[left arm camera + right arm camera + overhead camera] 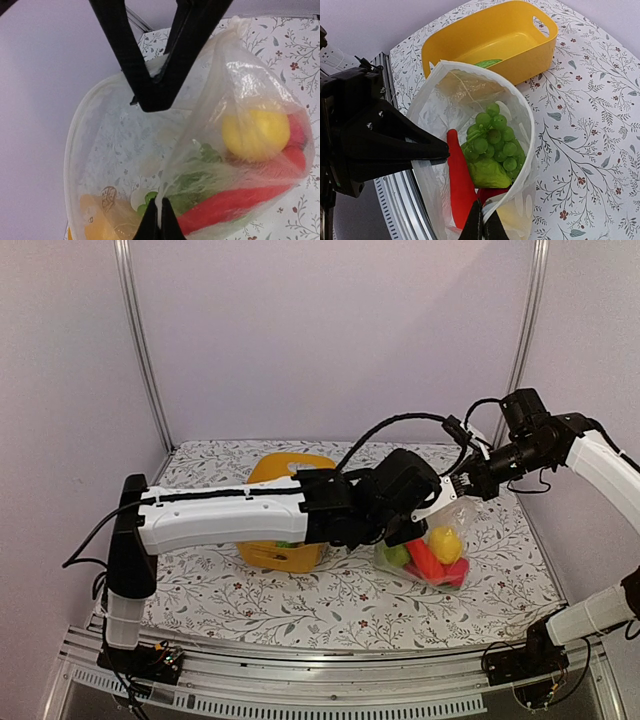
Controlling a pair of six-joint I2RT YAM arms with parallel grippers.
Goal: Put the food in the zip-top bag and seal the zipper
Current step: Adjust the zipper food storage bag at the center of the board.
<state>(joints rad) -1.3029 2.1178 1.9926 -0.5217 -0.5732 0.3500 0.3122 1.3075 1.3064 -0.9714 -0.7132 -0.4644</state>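
Clear crinkly zip-top bag [465, 90] stands just right of the yellow plastic basket [540, 50] on the floral desk [600, 150], with the small plastic toy fruits and vegetables [492, 142] inside. Left jaws and right jaws are each clamped on opposite rim sides, likely to stretch it for sealing. The mouth points up and gapes, and the zipper strip [527, 125] runs jaw to jaw.

From above, the left arm [220, 518] hides the middle of the yellow basket [285, 465] and the zip-top bag [440, 555] at its 10 o'clock. Left wrist: an orange shape [95, 220] at 7 o'clock is blurred, cut by the lower edge. Right wrist: the bag's rim covers most of a green thing [487, 63] in the basket
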